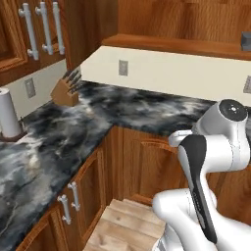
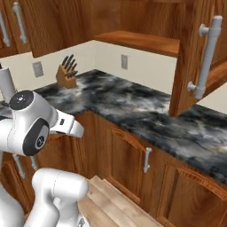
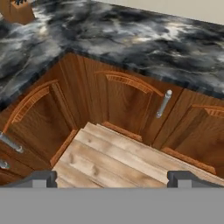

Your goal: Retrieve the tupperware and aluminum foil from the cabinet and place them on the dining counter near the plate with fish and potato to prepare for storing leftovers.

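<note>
Tool (image 3: pixel 112 177) fully spread, tips far apart at the bottom of the hand view, nothing between them. Aimed down at the pale plank floor (image 3: pixel 118 159) in the inner corner of the base cupboards (image 3: pixel 122 105); arched door panels and silver door handles (image 3: pixel 163 104) ahead and at left.

Marbled black-and-grey worktop (image 1: pixel 122 110) wrapping the corner. Knife block (image 1: pixel 66 89) standing on it near the back wall, upright, dark handles up. White paper-towel roll (image 1: pixel 9 112) on the worktop at far left of the left base view, well apart from the block. Wall sockets (image 1: pixel 123 67) on the cream backsplash.

Wall cabinet (image 2: pixel 195 57) reddish-brown, at right in the right base view, long silver bar handle (image 2: pixel 206 55) on its door; a wooden ledge running left from it. Small grey item (image 1: pixel 246 41) on that ledge at the right edge of the left base view, cut off; tupperware or not, cannot tell.

White arm (image 1: pixel 215 162) folded low in front of the cupboards.
</note>
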Available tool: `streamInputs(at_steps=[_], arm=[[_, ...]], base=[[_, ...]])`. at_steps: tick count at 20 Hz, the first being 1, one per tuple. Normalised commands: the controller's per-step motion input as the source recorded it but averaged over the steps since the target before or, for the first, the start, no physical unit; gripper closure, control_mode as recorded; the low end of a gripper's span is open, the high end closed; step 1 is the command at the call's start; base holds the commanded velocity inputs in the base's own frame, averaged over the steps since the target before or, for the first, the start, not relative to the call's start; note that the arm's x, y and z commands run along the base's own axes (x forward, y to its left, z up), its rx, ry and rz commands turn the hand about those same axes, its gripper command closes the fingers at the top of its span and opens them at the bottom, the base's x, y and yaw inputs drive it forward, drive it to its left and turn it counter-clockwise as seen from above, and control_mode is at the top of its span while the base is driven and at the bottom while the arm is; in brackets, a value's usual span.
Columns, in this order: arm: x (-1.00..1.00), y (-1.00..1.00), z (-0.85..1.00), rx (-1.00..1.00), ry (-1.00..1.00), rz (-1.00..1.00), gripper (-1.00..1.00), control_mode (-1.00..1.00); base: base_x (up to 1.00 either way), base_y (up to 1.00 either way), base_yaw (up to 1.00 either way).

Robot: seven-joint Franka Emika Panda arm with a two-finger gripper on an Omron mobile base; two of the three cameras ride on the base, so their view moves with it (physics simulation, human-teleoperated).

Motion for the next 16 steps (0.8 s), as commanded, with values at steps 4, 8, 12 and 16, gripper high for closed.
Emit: streamInputs(at_steps=[4, 8, 12, 16], arm=[[0.0, 0.0, 0.0, 0.0, 0.0, 0.0, -1.0, 1.0], [0.0, 0.0, 0.0, 0.0, 0.0, 0.0, -1.0, 1.0], [0.0, 0.0, 0.0, 0.0, 0.0, 0.0, -1.0, 1.0], [0.0, 0.0, 0.0, 0.0, 0.0, 0.0, -1.0, 1.0]], base=[[0.06, 0.0, -0.52], [0.13, 0.0, -0.47], [0.48, 0.06, -0.39], [0.54, 0.0, -0.37]])
